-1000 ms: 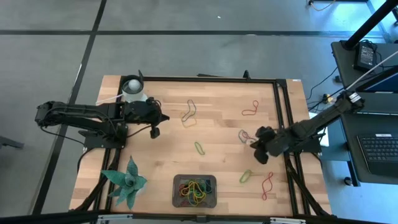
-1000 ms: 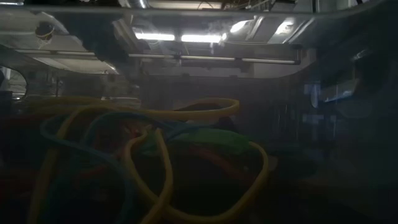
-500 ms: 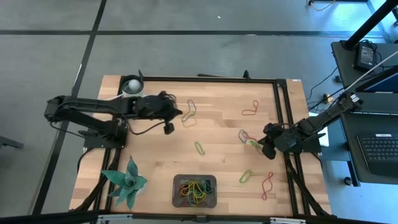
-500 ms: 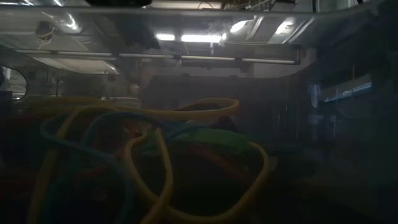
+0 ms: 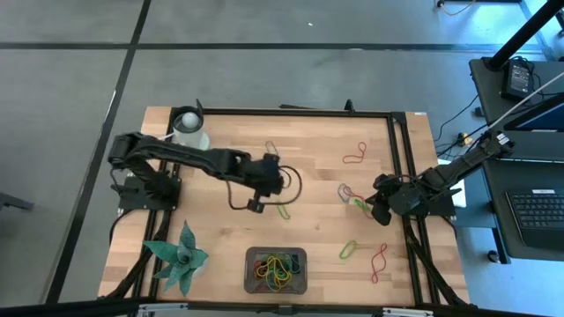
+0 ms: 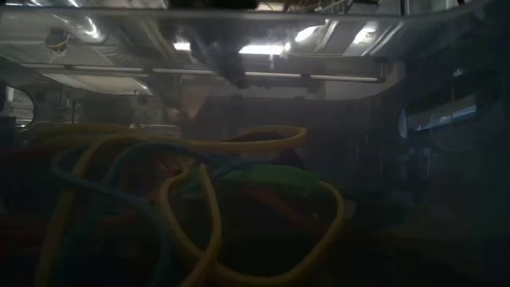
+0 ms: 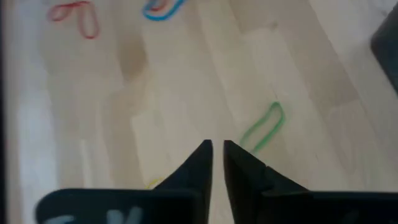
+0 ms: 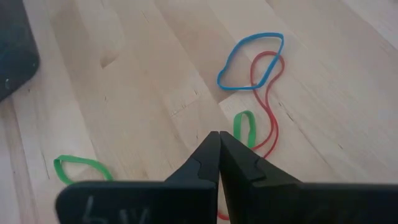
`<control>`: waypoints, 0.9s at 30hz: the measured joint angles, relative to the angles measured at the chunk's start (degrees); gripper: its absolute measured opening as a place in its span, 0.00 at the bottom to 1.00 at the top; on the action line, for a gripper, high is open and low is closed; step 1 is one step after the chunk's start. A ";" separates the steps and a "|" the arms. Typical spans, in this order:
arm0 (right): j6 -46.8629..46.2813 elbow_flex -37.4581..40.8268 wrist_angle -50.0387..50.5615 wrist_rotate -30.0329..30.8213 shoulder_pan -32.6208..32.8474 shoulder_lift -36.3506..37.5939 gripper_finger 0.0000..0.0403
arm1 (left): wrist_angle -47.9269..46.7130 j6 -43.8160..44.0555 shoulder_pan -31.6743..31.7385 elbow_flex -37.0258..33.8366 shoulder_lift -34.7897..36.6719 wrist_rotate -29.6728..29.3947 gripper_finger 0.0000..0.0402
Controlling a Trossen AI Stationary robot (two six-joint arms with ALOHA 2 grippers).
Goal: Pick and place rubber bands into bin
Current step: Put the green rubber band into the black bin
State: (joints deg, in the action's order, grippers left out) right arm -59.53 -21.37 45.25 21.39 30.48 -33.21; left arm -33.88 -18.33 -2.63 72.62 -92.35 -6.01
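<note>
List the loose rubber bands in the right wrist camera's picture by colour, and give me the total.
green rubber bands: 2
blue rubber band: 1
red rubber band: 1
Total: 4

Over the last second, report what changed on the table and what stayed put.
The left gripper swept from beside the white cup out to mid-table, near a green band. The right gripper drew back slightly toward the right edge, shut beside the blue and red bands. The bin, its bands and the loose ones did not move.
</note>
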 joint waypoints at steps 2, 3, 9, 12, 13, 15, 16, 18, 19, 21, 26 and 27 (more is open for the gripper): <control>0.02 0.00 0.01 0.01 0.00 0.00 0.03 | -0.07 -0.22 -0.23 0.84 -2.35 1.02 0.13; 0.02 0.00 0.06 0.02 0.00 0.00 0.03 | -0.19 -0.27 -0.33 1.22 -3.50 1.03 0.16; 0.02 0.00 0.46 0.02 0.00 -0.02 0.03 | -0.49 -4.37 -0.33 2.23 -10.03 0.60 0.34; -0.24 0.00 0.46 0.00 0.00 -0.02 0.03 | -0.89 -7.52 -0.33 2.65 -13.20 0.69 0.40; -0.24 0.00 0.46 0.01 0.00 -0.02 0.03 | -0.92 -8.57 -0.33 2.78 -14.25 0.93 0.42; -0.63 0.00 0.44 0.02 0.00 -0.02 0.03 | -1.37 -10.47 -0.31 3.24 -16.25 2.01 0.44; -1.21 0.00 0.44 0.00 0.00 -0.03 0.03 | -1.07 -11.32 -0.31 3.66 -17.41 2.71 0.45; -1.83 -0.02 0.44 0.02 0.00 -0.02 0.03 | -1.28 -13.19 -0.33 4.22 -19.34 3.97 0.46; -2.20 -0.02 0.44 0.02 0.00 -0.02 0.03 | -1.28 -14.37 -0.31 4.60 -20.31 4.54 0.46; -4.01 -0.02 0.44 0.02 0.00 -0.03 0.03 | -0.83 -16.77 -0.27 5.21 -22.14 5.52 0.46; -8.76 -0.02 0.42 0.01 0.00 -0.02 0.03 | -0.38 -19.23 0.57 5.76 -24.83 10.03 0.44; -9.50 -0.02 0.39 0.00 0.00 -0.02 0.03 | -0.45 -19.79 0.79 5.82 -25.15 10.88 0.44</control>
State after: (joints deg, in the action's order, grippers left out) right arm -69.03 -21.39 45.65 21.39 30.48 -33.23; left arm -34.33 -38.12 -1.84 78.44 -117.50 4.87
